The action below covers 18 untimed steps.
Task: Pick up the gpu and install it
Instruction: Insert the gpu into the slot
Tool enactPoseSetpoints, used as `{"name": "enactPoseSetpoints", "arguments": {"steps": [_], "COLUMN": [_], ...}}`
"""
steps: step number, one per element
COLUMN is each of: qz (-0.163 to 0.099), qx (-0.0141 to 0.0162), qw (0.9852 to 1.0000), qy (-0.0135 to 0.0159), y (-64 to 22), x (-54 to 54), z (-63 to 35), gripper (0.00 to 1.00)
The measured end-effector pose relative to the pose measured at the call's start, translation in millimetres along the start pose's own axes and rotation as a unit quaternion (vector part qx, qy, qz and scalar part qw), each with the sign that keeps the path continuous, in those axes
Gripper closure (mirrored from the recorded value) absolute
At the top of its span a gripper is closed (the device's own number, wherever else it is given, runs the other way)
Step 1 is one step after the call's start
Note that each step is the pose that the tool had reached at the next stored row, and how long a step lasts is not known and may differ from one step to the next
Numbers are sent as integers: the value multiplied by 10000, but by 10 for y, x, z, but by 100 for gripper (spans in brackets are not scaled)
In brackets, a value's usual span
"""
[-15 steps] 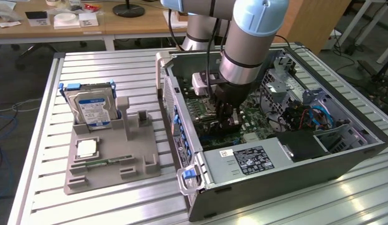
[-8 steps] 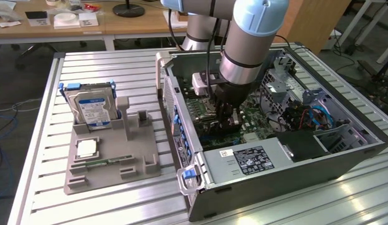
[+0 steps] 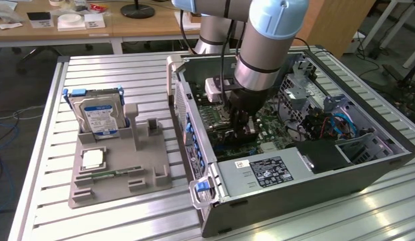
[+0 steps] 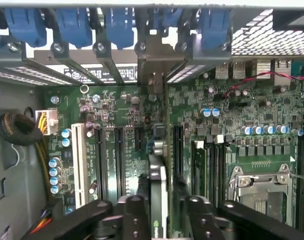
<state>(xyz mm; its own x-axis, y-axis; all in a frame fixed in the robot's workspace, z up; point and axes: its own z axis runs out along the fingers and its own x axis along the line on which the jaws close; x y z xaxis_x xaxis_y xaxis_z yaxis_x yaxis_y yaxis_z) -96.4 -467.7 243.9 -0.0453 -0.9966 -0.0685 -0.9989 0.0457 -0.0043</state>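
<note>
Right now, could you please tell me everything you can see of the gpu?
The gpu is a thin dark card seen edge-on in the wrist view, standing upright between the fingers of the gripper, which is shut on it. Its silver metal end bracket reaches up to the slot openings in the case's rear wall. The card is over the green motherboard, in line with the long dark expansion slots. Whether its edge already touches a slot cannot be told.

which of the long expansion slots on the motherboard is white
Just one: the white slot, the outermost of the row, on the side toward the yellow cable bundle. The other slots beside it are black, and the gpu in the fingers is in line with those.
</note>
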Motion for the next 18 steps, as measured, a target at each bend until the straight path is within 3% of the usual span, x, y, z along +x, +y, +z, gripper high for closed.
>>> {"name": "enactPoseSetpoints", "arguments": {"steps": [3, 5, 6, 12, 18], "qz": [-3, -3, -3, -3, -3], "qx": [-1, -1, -1, -1, -1], "qw": [10000, 10000, 10000, 10000, 10000], "qy": [3, 3, 3, 3, 3], "y": [-2, -2, -2, -2, -3], "x": [1, 1, 1, -1, -11], "z": [-2, -3, -2, -28, -180], "gripper": [54, 54, 48, 48, 48]}}
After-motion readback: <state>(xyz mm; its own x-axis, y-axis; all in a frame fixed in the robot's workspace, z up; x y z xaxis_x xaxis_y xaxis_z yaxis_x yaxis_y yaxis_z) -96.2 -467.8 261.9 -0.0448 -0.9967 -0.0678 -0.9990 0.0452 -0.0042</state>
